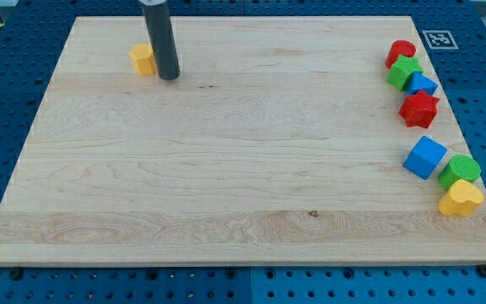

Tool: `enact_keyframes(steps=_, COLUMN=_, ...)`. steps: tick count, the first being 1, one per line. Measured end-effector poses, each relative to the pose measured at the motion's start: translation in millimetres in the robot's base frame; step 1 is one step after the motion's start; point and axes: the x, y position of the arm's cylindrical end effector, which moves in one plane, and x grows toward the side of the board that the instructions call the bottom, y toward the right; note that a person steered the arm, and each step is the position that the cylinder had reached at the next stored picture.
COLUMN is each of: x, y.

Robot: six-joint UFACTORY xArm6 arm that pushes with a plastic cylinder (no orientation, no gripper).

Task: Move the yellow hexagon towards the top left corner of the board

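Observation:
The yellow hexagon [143, 59] lies on the wooden board [226, 169] near the view's top left. My tip [169, 78] rests on the board just to the right of the yellow hexagon, touching or nearly touching its right side. The dark rod rises from there out of the view's top.
Along the board's right edge lie a red cylinder [401, 52], a green block [405, 72], a blue block [423, 84], a red star [418, 109], a blue cube [426, 157], a green cylinder [460, 171] and a yellow heart [461, 199]. A marker tag [436, 39] sits at the top right corner.

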Motion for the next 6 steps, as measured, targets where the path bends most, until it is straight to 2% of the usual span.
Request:
enact_keyframes(steps=1, x=8, y=-6)
enact_keyframes(steps=4, x=-57, y=-68)
enact_keyframes(steps=5, x=-58, y=-68)
enact_keyframes(steps=6, x=-48, y=-41)
